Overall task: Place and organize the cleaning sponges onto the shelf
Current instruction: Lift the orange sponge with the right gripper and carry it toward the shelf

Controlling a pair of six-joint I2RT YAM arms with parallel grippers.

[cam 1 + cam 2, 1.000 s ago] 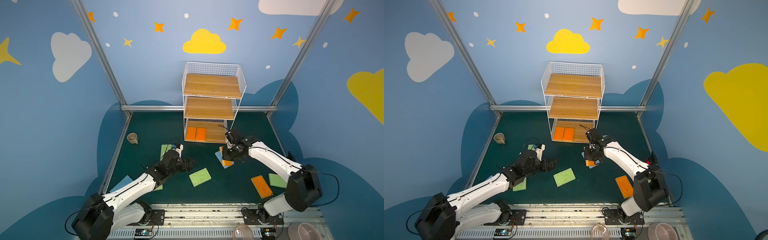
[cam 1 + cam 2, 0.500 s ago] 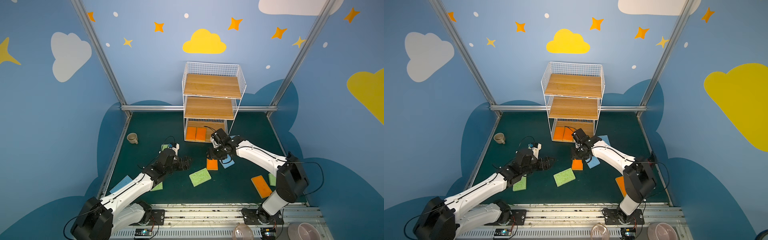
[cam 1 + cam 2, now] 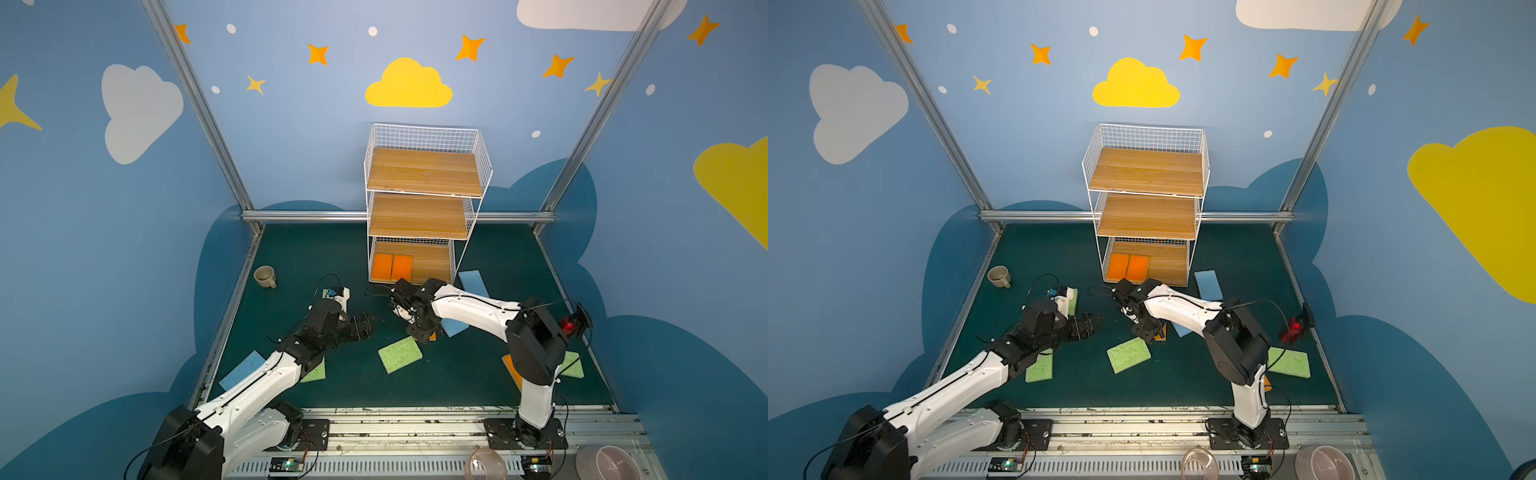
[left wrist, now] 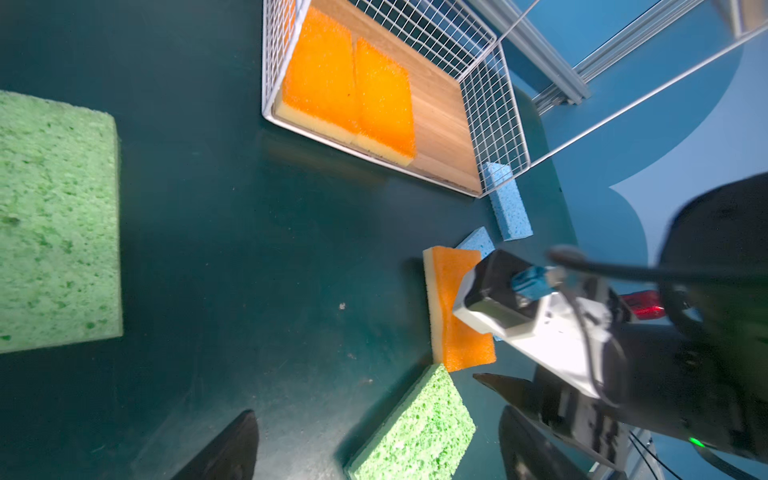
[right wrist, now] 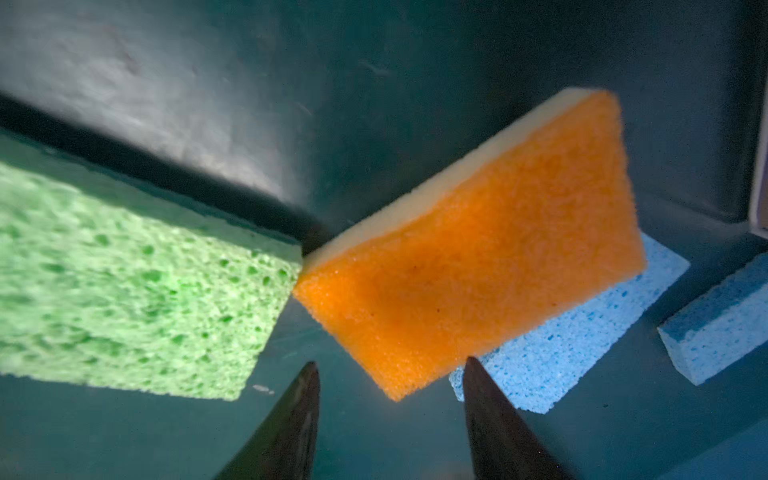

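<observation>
The shelf (image 3: 417, 216) stands at the back of the dark green counter (image 3: 316, 257). A pair of orange sponges (image 3: 382, 268) lies side by side, touching, at the left end of its bottom board.

Just in front of the shelf, the right end effector (image 5: 390, 368) points down with its jaws apart, gripping nothing. Below it a third orange sponge (image 5: 478, 257) rests partly on a blue sponge (image 5: 582, 332), with its near corner between the fingertips. Another corner all but touches a green sponge (image 5: 124, 291) that lies farther out from the shelf.

The left end effector (image 3: 368, 326) hangs over bare counter in front of the shelf and to its left, wide open and empty.

A second blue sponge (image 3: 473, 282) lies just beside the shelf's front right foot. Well out from the shelf, a second green sponge (image 3: 1039, 368) lies under the left arm and a third green sponge (image 3: 1289, 361) lies off to the right. A mug (image 3: 265, 276) stands well to the shelf's left.
</observation>
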